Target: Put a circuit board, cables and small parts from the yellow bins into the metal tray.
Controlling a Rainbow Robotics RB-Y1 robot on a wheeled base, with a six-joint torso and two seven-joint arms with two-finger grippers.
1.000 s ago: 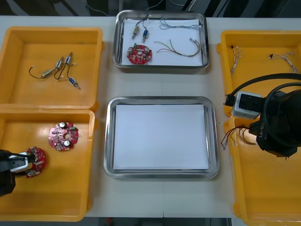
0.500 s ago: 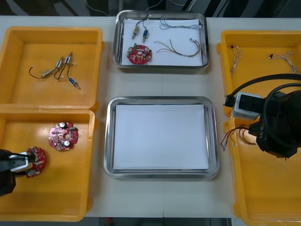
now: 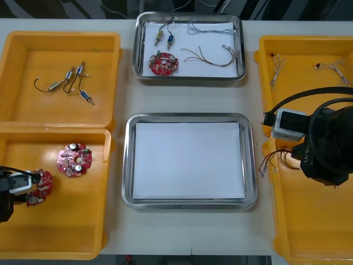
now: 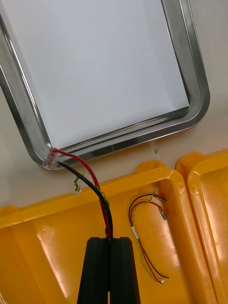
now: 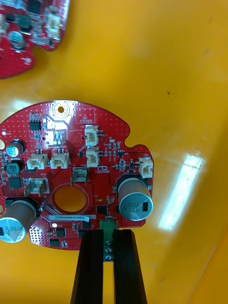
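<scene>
Left of the white-lined metal tray (image 3: 187,117), your left gripper (image 5: 109,236) pinches narrowly the edge of a round red circuit board (image 5: 71,175) bearing capacitors (image 5: 135,202). Right of the tray, your right gripper (image 4: 109,241) is clamped thin on a red-and-black cable (image 4: 92,183), its clear plug (image 4: 51,159) over the tray's corner rim.

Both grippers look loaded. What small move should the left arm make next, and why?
Probably raise the left gripper straight up: it pinches the circuit board by its edge inside the near-left bin, whose wall stands between it and the metal tray. The right gripper holds a cable over the near-right bin.
</scene>
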